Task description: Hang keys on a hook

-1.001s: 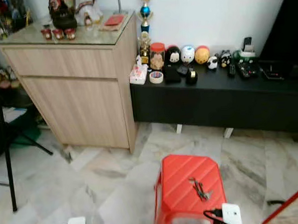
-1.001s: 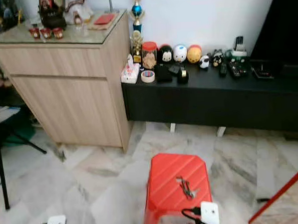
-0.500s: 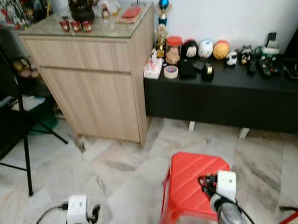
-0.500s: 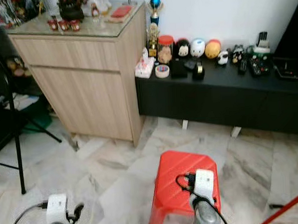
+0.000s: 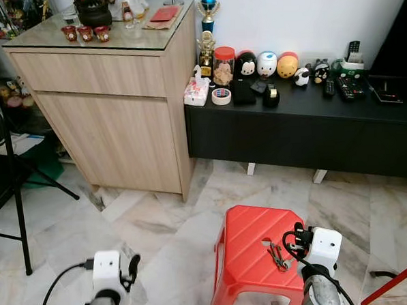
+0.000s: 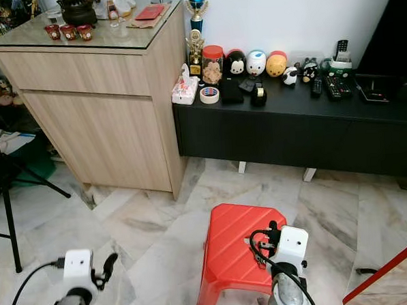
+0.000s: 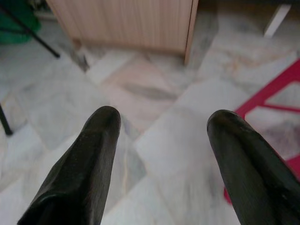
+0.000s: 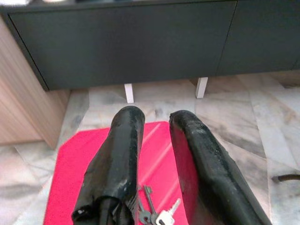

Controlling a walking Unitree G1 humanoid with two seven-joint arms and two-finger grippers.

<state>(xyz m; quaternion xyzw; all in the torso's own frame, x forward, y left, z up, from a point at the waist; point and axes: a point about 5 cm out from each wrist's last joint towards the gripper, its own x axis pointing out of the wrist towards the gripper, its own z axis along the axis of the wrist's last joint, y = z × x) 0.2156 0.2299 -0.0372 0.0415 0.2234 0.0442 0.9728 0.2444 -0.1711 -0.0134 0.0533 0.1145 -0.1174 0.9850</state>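
A small bunch of keys point(image 5: 276, 252) lies on top of a red plastic stool point(image 5: 246, 253) on the marble floor. My right gripper point(image 5: 295, 238) hangs just right of the keys, low over the stool's top. In the right wrist view its fingers point(image 8: 126, 140) stand open with a narrow gap and nothing between them, and the keys point(image 8: 157, 216) lie below them near their base. My left gripper point(image 5: 131, 265) hangs over bare floor left of the stool, its fingers point(image 7: 101, 136) wide open and holding nothing.
A light wooden cabinet point(image 5: 112, 96) stands at the back left. Beside it is a low black bench point(image 5: 304, 127) carrying figurines, tape and remotes. Black chair legs point(image 5: 17, 210) stand at the far left. A red bar point(image 5: 394, 282) slants across the lower right corner.
The camera has shifted. My right gripper, which covered the keys half a second ago, now sits just right of them, so they show again. The left gripper has risen further into view.
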